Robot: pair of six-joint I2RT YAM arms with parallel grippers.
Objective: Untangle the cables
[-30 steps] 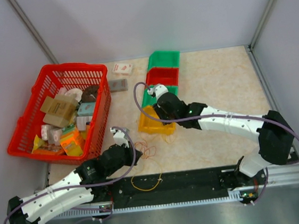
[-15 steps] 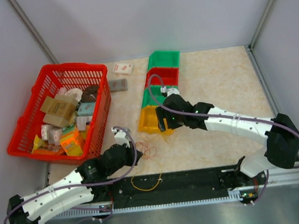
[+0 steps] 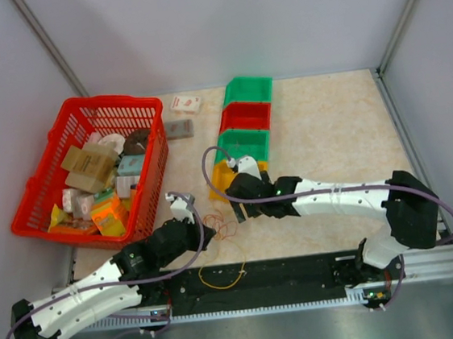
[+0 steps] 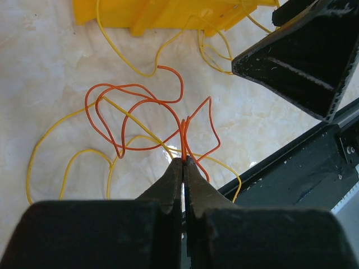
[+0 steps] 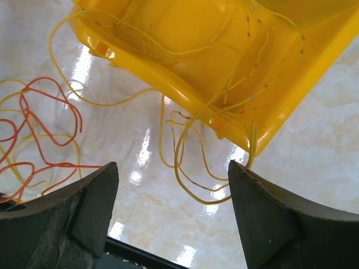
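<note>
A loose tangle of orange cable (image 4: 143,112) and yellow cable (image 4: 50,140) lies on the marble table top; it also shows in the top view (image 3: 220,227). My left gripper (image 4: 183,159) is shut on the orange cable where its strands rise together. More yellow cable (image 5: 193,151) hangs out of the yellow bin (image 5: 224,67) onto the table. My right gripper (image 5: 174,174) is wide open and empty just in front of that bin, above the hanging yellow loops. In the top view the right gripper (image 3: 235,209) sits close to the right of the left gripper (image 3: 207,235).
A red basket (image 3: 40,169) full of packets stands at the left. A row of green (image 3: 248,91), red (image 3: 245,117), green and yellow bins runs up the middle. A yellow loop (image 3: 222,277) lies on the black base rail (image 3: 302,271). Two small packets (image 3: 186,104) lie behind.
My right arm has swung from above the bins down and forward to the front of the yellow bin, close to the left gripper. The left arm has hardly moved.
</note>
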